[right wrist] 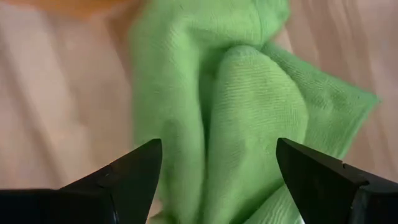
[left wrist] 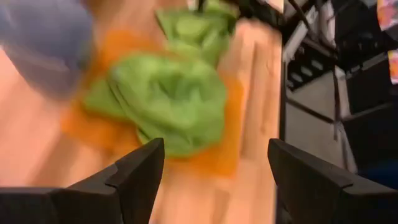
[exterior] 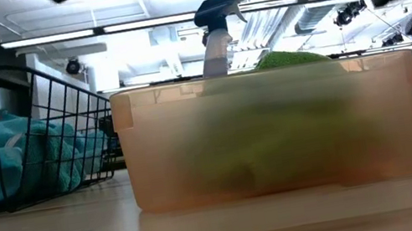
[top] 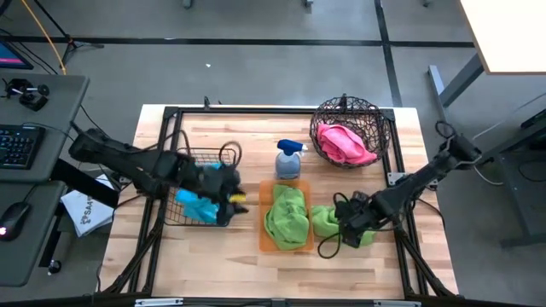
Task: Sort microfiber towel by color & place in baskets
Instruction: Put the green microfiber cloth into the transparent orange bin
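Observation:
A lime green towel lies bunched in the see-through orange tray. A second green towel lies on the table just right of the tray; my right gripper hovers open over it, its fingers standing wide on either side of the cloth's raised fold. Cyan-blue towels sit in the square black wire basket. My left gripper is open above that basket's right side, looking toward the tray. Pink towels rest in the round brown wire basket.
A grey spray bottle with blue trigger stands just beyond the tray, between the two wire baskets. A black frame rail borders the tabletop. Bare wood lies along the near edge. A desk with keyboard stands left of the table.

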`<state>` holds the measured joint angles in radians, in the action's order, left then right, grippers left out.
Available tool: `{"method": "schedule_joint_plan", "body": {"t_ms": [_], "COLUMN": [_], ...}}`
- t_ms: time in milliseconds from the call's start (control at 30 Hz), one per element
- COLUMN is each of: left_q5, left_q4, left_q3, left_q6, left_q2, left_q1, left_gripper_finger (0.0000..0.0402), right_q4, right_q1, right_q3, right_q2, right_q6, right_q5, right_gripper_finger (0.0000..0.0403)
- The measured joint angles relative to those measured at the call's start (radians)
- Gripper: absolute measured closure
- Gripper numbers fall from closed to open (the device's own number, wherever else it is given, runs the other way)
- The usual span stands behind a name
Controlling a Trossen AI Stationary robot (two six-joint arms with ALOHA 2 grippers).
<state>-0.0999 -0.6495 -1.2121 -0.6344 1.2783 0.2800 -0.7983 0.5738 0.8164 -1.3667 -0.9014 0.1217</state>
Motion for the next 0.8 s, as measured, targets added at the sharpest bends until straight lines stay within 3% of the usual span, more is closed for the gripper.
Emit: {"method": "schedule_joint_plan", "body": {"t_ms": [167, 333, 433, 567, 700, 800], "left_q5": [-0.011, -0.04, 0.001, 0.019, -0.123, -0.245], "left_q4": [-0.059, -0.058, -0.083, -0.11, -0.114, -0.109], "left_q3": [0.0, 0.0, -0.011, -0.035, -0.035, -0.035], "left_q6": [-0.188, -0.275, -0.289, -0.25, -0.166, -0.094], "left_q2": [-0.001, -0.001, -0.014, -0.068, -0.155, -0.215], "left_q1": [0.105, 0.159, 0.175, 0.207, 0.237, 0.254], "left_gripper_finger": [0.0128, 0.0128, 0.0128, 0.0129, 0.0129, 0.0129], "right_q4": [0.029, 0.099, 0.094, 0.042, -0.04, -0.105], "right_q1": [-0.036, -0.043, -0.019, 0.035, 0.07, 0.087], "right_q3": [-0.002, 0.005, 0.01, 0.003, 0.068, 0.163], "right_q2": [-0.139, -0.274, -0.307, -0.24, -0.088, 0.012], "right_q6": [0.098, 0.16, 0.174, 0.098, -0.111, -0.225], "right_q5": [-0.002, -0.024, -0.033, -0.057, -0.036, 0.107], "right_gripper_finger": [0.0091, 0.0104, 0.0175, 0.0361, 0.038, 0.0396]}}
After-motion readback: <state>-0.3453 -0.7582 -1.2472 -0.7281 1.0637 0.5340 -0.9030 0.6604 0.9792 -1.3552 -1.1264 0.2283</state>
